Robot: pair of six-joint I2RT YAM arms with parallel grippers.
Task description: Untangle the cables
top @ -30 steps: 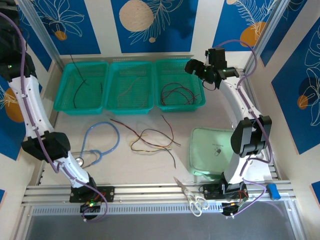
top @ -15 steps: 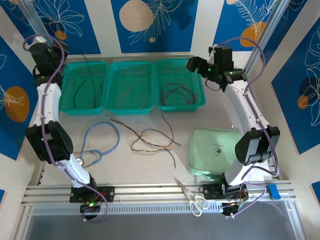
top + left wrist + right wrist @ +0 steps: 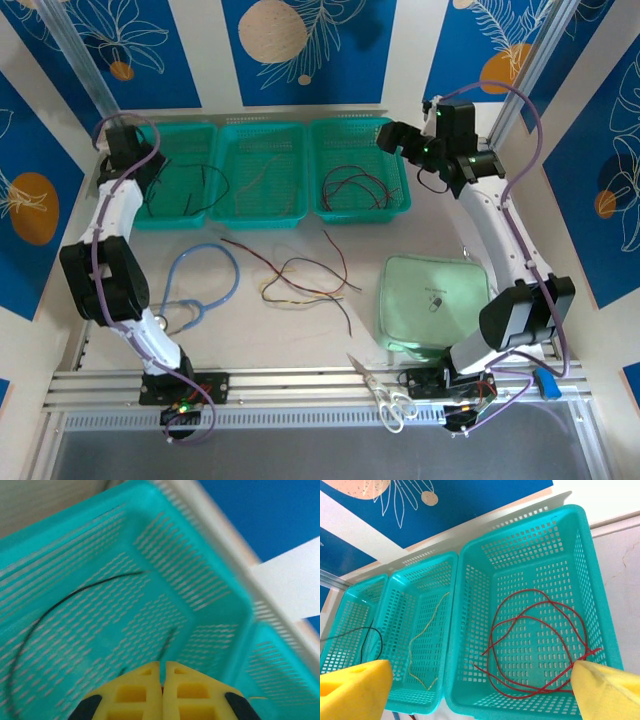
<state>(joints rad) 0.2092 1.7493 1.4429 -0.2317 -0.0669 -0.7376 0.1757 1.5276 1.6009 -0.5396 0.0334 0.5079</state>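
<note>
Pinching a black cable point(image 3: 75, 593) between closed fingers point(image 3: 135, 692), the left hand point(image 3: 162, 672) hangs over the ten-o'clock basket point(image 3: 175, 221); the right hand point(image 3: 480, 687) gapes empty above red cables point(image 3: 535, 617). The tangled cables point(image 3: 300, 280) at bench point(image 3: 250, 335) centre look light, limp; grasp a free end.

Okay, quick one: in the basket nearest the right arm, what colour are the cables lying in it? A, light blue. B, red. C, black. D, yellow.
B: in the top view, the red cables lie in loose loops on the floor of the right basket.
</note>
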